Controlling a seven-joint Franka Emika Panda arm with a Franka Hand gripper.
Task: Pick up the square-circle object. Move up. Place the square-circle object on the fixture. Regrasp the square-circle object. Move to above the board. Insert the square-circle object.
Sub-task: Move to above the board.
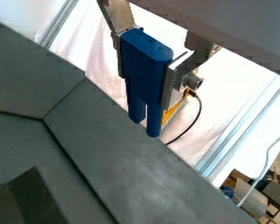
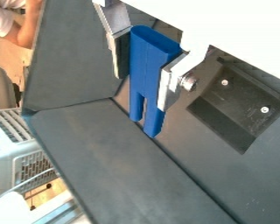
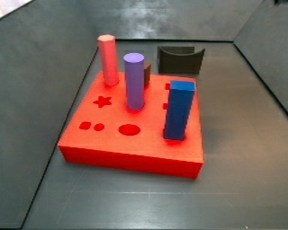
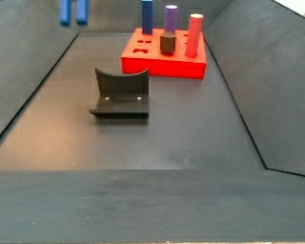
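Clearly, we see the gripper [image 1: 149, 59] high above the dark worktop [image 4: 142, 143], its silver fingers [image 2: 168, 85] pinching the solid upper block of the blue two-legged square-circle object [image 1: 143, 74], legs hanging downward. In a side view the object [image 4: 73, 11] appears at the frame's top, well apart from the black notched fixture [image 4: 121, 95] on the floor. We judge it is lifted clear for carrying to the red board. The red slab board [image 3: 134, 135] carries a red peg [image 3: 109, 59], a purple cylinder [image 3: 134, 81] and a dark-blue block [image 3: 179, 110].
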